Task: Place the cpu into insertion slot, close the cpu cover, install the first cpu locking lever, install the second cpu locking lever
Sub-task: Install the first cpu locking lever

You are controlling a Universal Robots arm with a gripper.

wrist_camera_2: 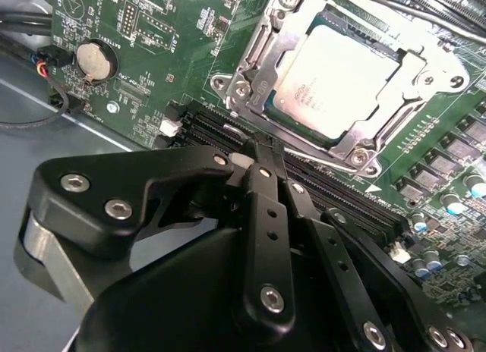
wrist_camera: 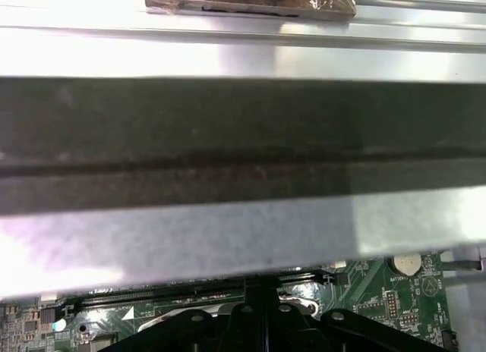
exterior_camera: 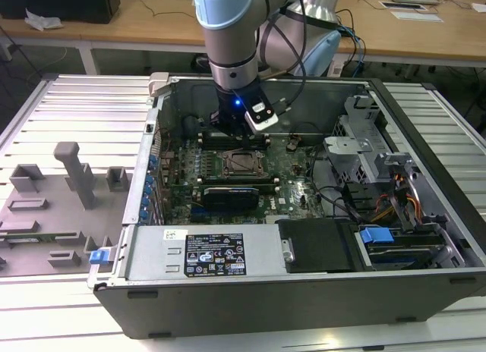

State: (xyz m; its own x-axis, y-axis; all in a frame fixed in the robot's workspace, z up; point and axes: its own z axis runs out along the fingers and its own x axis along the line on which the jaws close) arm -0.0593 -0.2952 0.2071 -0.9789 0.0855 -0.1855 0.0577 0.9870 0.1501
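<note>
Open computer case [exterior_camera: 304, 303], cpu [wrist_camera_2: 342, 71] under closed cpu cover [wrist_camera_2: 260, 60], jaws together nearby

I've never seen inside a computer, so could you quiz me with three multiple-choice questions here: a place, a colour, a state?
1. Where is the pale silvery square cpu chip? A in the board's socket; B on the grey tray; C on the wooden desk.
2. What colour is the flat circuit board? A blue; B green; C red.
3. How is the thin silver metal cpu cover frame? A raised; B removed; C down over the chip.
Answers: A, it sits in the socket; B, green shows in both wrist views; C, the frame lies flat around the chip's face.
</note>
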